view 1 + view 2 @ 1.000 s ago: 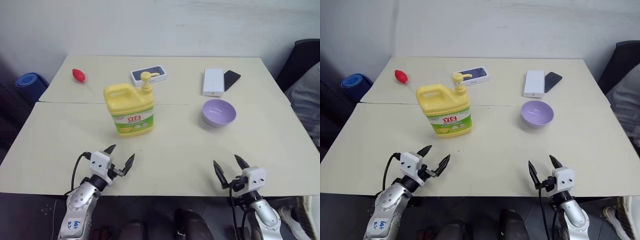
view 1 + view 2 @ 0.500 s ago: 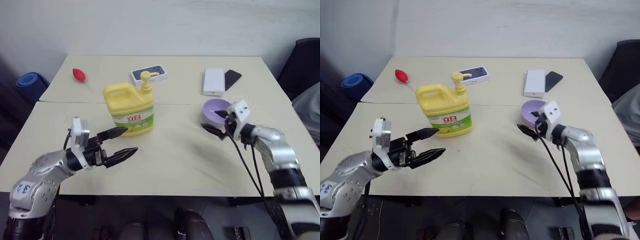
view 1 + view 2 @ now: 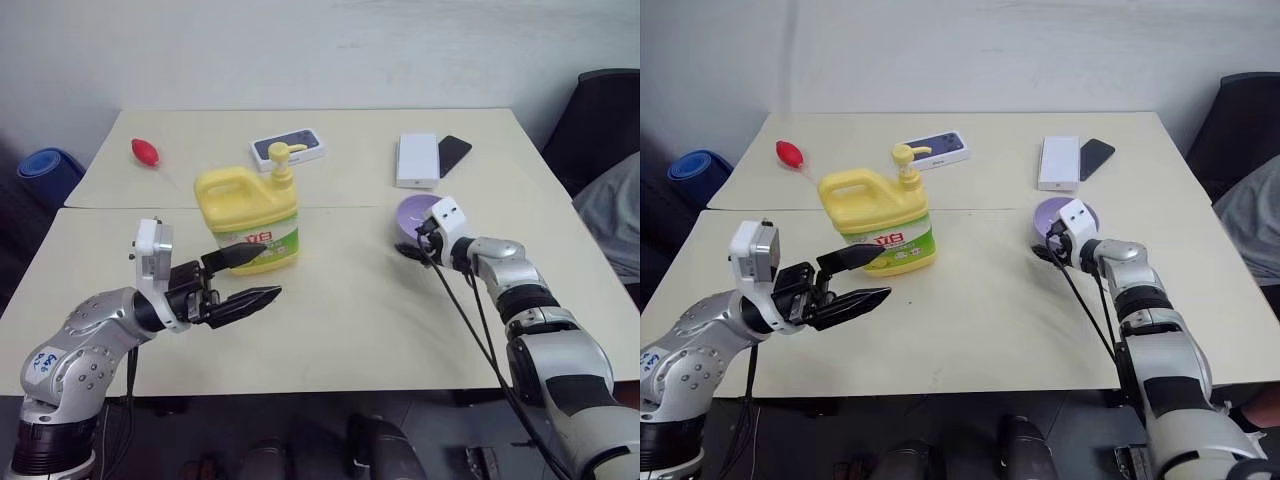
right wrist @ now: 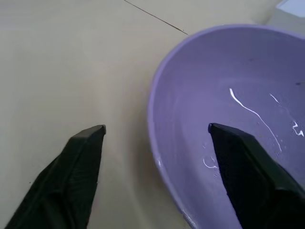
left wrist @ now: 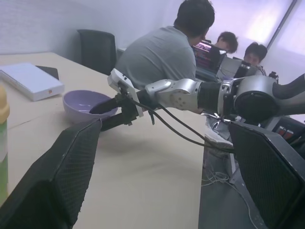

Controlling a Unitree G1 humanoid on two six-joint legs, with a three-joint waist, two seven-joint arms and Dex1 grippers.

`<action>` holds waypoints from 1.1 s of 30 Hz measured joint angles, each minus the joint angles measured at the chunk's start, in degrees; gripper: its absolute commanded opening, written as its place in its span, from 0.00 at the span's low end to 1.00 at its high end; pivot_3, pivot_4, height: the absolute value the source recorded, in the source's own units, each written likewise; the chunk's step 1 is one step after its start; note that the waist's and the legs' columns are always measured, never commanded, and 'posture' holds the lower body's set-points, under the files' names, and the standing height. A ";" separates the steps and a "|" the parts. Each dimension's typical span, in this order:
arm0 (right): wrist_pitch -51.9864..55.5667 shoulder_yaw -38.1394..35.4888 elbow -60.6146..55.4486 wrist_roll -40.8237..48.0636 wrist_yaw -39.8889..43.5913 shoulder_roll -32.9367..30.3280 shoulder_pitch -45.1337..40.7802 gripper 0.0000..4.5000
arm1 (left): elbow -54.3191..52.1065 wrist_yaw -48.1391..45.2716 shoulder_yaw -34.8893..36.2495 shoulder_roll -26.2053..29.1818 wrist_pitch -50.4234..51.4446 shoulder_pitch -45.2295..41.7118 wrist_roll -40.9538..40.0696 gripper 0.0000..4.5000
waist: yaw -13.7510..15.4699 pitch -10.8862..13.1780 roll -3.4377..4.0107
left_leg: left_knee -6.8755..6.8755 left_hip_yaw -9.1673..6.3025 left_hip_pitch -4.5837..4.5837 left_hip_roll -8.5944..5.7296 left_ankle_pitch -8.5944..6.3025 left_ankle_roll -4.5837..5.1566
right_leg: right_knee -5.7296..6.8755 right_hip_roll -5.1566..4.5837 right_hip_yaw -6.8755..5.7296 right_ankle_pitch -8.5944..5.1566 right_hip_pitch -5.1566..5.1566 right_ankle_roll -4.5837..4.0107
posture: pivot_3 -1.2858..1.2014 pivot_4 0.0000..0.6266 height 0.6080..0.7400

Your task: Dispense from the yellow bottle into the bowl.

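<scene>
Right gripper (image 4: 155,131) straddles the near rim of the bowl (image 4: 248,95), one finger inside, one outside, gap not closed. Left gripper (image 3: 255,275) spread wide, empty, just before the yellow bottle (image 3: 250,215) mid-table.

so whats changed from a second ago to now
Both arms rose from the near table edge. The right gripper went forward to the bowl, one finger inside its rim and one outside, not closed on it. The left gripper lifted, open, pointing at the yellow bottle. Bottle, bowl and the other items stayed put.
</scene>
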 measured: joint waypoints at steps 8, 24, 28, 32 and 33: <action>-5.12 -3.49 1.73 -0.04 2.98 1.41 -0.95 0.00 | 1.01 -0.92 0.07 1.25 0.21 -0.46 0.39 0.96 | 0.03 0.01 0.01 | 0.01 -0.02 0.00 0.01 0.01 -0.01 | 0.00 0.02 0.03 0.00 0.00 0.00 | 0.52 0.24 1.00; 7.01 6.88 -40.86 3.46 34.90 0.72 0.57 0.00 | 23.99 1.18 -1.27 4.70 -1.44 -39.96 8.18 0.00 | 0.49 0.20 0.09 | 0.14 -0.14 -0.14 -0.11 0.03 -0.06 | 0.06 0.10 -0.19 0.01 -0.04 0.02 | 0.52 0.24 1.00; 5.67 9.65 -41.95 0.63 34.45 -0.08 -0.31 0.00 | 33.63 -0.26 -6.10 1.06 -6.00 -48.31 15.52 0.00 | 0.27 0.20 0.09 | 0.12 -0.04 -0.13 -0.16 0.03 -0.06 | 0.07 0.19 -0.33 0.01 -0.09 0.03 | 0.52 0.24 1.00; 3.73 10.54 -41.36 -1.91 33.60 -0.73 -2.57 0.00 | 39.89 -3.00 -9.64 -1.08 -8.82 -50.31 20.62 0.00 | -0.09 0.22 0.08 | 0.03 0.12 -0.12 -0.14 0.05 -0.10 | 0.08 0.30 -0.34 0.01 -0.23 0.02 | 0.52 0.24 1.00; 3.23 10.70 -41.09 -2.43 33.42 -0.93 -3.11 0.00 | 40.87 -3.57 -10.33 -1.26 -9.16 -50.47 21.57 0.00 | -0.19 0.23 0.08 | 0.01 0.15 -0.12 -0.13 0.06 -0.11 | 0.09 0.31 -0.34 0.01 -0.25 0.02 | 0.52 0.24 1.00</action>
